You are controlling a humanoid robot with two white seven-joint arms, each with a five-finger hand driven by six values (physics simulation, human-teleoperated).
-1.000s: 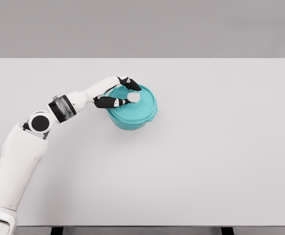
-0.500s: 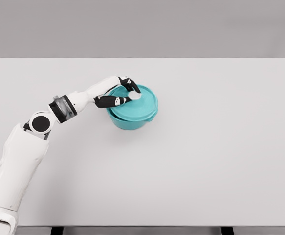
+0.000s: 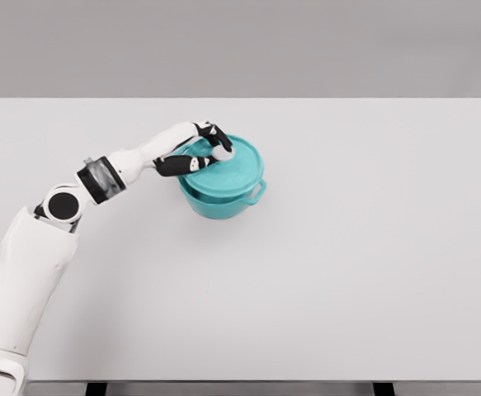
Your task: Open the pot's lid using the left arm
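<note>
My work surface is a wide white table [image 3: 372, 272] before a plain grey wall [image 3: 240, 45], with what seem dark legs [image 3: 96, 388] below.

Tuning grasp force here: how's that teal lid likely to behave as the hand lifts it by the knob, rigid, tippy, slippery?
Likely rigid: the lid keeps its round shape while raised above the pot. Probably tippy: the left hand holds only the small white knob, and the lid already sits tilted. Possibly slippery, since the knob looks smooth.

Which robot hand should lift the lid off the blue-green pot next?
The left hand. Its fingers are closed around the white knob on the lid, which looks slightly raised above the pot. No right arm shows anywhere in the head view.
</note>
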